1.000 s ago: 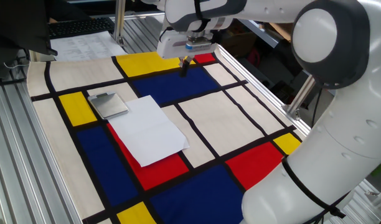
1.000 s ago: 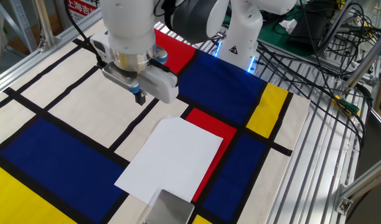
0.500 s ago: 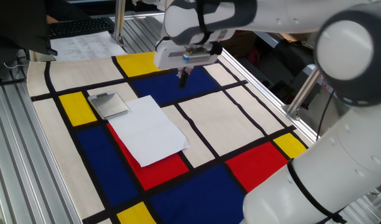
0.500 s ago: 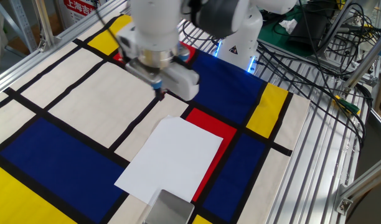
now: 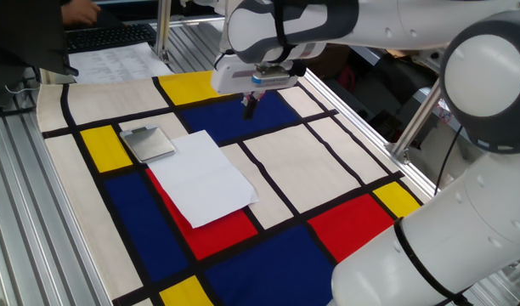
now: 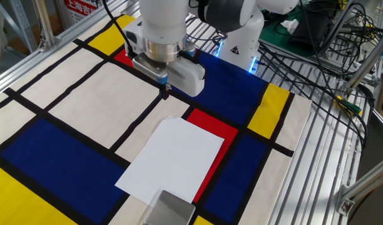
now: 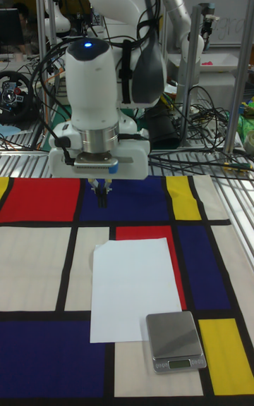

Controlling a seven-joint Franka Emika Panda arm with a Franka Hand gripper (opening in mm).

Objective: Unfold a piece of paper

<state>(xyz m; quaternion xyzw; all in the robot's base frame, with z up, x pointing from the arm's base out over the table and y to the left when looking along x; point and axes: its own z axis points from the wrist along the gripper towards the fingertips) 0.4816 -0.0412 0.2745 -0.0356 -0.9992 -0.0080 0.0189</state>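
On the counter, spread with a cloth of red, yellow, blue and white blocks, a small grey digital scale is sitting toward the left of one fixed view, beside a yellow block. Just to its right, touching it at one corner, the piece of paper is lying flat, white and unmarked, across white, red and blue patches; in the tall fixed view the scale is overlapping the sheet's near right corner. Further right and beyond the sheet's far edge, the gripper is hanging above a blue block, pointing down and apart from the paper, its jaws drawn close together with nothing between them.
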